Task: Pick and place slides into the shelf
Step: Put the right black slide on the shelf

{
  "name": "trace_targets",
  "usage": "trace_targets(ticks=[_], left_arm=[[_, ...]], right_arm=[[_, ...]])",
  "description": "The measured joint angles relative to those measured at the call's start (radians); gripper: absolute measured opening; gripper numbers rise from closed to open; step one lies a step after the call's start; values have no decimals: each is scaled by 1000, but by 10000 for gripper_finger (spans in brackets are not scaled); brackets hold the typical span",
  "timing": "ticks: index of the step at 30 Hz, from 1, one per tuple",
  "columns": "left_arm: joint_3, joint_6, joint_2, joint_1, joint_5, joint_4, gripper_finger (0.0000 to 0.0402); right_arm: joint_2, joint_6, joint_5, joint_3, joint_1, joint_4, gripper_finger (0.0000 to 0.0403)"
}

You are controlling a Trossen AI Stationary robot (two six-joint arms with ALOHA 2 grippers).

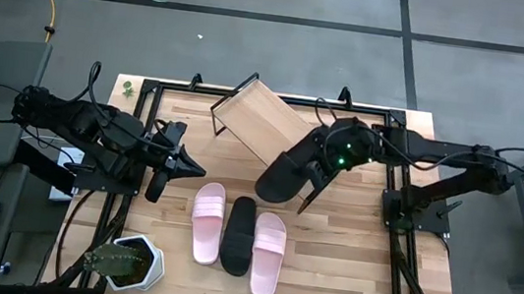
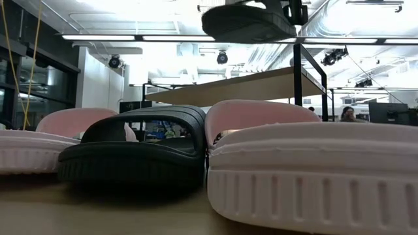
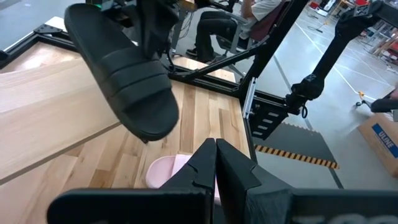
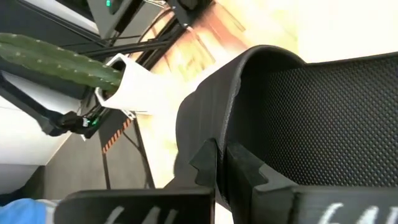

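Surface: light wood table (image 1: 328, 263) inside a black frame, grey floor around it.
My right gripper (image 1: 315, 185): fingers clamped on the edge of a black slide (image 1: 283, 175), carried clear of the tabletop, just beside the lower edge of the shelf (image 1: 257, 119).
Held slide: tilted, sole toward the shelf board; in the low view it hangs high above the others.
My left gripper (image 1: 181, 163): fingers pressed together, holding nothing, parked at the table's left side.
Remaining slides: pink slide (image 1: 207, 222), second black slide (image 1: 238, 234), second pink slide (image 1: 268, 254), side by side on the table, the black one between the pink two.
Corner: potted cactus (image 1: 120, 262) in a white pot.
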Motion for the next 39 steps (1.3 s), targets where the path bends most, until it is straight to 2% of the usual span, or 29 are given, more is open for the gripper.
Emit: trace_targets(ticks=[9,17,24,32,39], left_arm=[[0,0,0,0,0,0,1],[1,0,0,0,0,-7,1],[1,0,0,0,0,-9,1],[1,0,0,0,0,-9,1],[1,0,0,0,0,-9,1]], right_arm=[[-4,-47,-99,0,-98,-67,0],[-58,-70,-119,0,-146,-112,0],[-157,-77,-106,0,-161,-34,0],[-268,-70,-22,0,-150,-37,0],[-292,-70,-16,0,-133,-30,0]])
